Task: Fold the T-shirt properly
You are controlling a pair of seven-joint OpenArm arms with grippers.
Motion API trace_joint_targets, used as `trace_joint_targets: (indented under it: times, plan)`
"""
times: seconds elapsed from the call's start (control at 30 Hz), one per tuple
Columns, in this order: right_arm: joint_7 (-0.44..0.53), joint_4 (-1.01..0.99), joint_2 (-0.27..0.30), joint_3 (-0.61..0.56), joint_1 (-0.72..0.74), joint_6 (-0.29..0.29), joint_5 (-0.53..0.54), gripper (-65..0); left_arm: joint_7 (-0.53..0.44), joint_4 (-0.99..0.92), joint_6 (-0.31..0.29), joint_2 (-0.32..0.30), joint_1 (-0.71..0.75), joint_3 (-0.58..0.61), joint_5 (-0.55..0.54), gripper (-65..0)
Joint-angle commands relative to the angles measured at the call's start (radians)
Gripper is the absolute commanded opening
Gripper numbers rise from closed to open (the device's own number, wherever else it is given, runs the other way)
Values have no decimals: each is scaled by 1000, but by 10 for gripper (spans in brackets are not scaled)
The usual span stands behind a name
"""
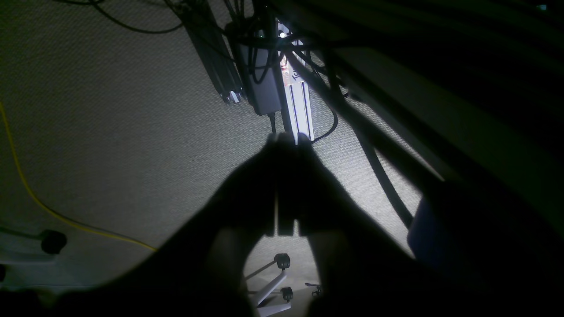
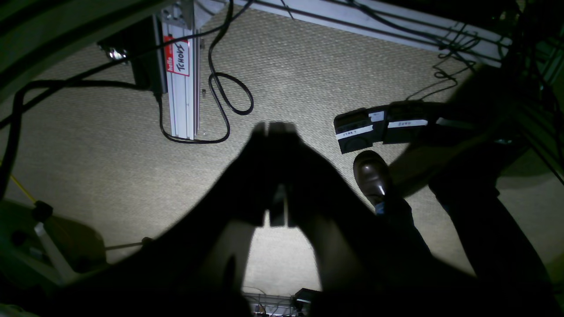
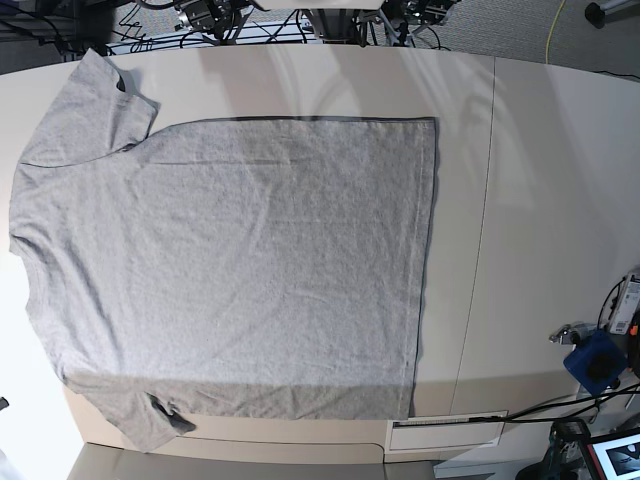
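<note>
Shirt: the T-shirt point(image 3: 230, 265) is spread flat, plain side up, on the table point(image 3: 540, 200), filling the table's left and middle in the base view.
Long axis: it runs 9 to 3 o'clock, shoulders at 9, hem at 3, one sleeve at 11 and one at 7.
Left claw point(image 1: 285, 143): seen at the base view's top edge and in its own wrist view, silhouetted over carpet point(image 1: 110, 132); the fingers are pressed together on nothing.
Right claw point(image 2: 274, 128): likewise dark against the floor, tips together, nothing held (a person's shoe point(image 2: 372, 176) lies at its 3 o'clock).
Arms versus shirt: both arms appear at the top edge of the base view, beyond the table and clear of the shirt.
Nearer arm: judged to be the right one, working that view's left, where the shoulder end lies.
Progress: no fold is made yet.
</note>
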Motion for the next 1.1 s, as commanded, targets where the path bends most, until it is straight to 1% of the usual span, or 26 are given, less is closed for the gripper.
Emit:
trace_joint_targets:
  times: [0.0,0.17,0.27,0.37,0.47,0.7,0.87,1.07]
  plan:
    - [-7,6,3,-2,-2,3,-1,-650,4,8,-8,-1,14,2,-2,-650]
    - [-16,6,3,-2,-14,3,-1,-650,4,41,-8,-6,51,2,-2,-650]
    - [-21,28,5,-2,-46,3,-1,-650,4,90,-9,-20,96,2,-2,-650]
    - [-22,87,22,-2,-109,3,-1,-650,4,153,-9,-48,151,2,-2,-650]
    - [-23,160,52,-2,-177,3,-1,-650,4,225,-9,-83,210,2,-2,-650]
    - [-24,348,135,-2,-361,3,3,-650,24,414,-8,-191,367,2,-3,-650]
    - [-26,505,193,-2,-484,3,3,-650,57,566,-8,-281,478,2,-48,-650]
    - [-70,720,239,-1,-639,3,2,-650,117,774,-9,-404,625,2,-48,-650]
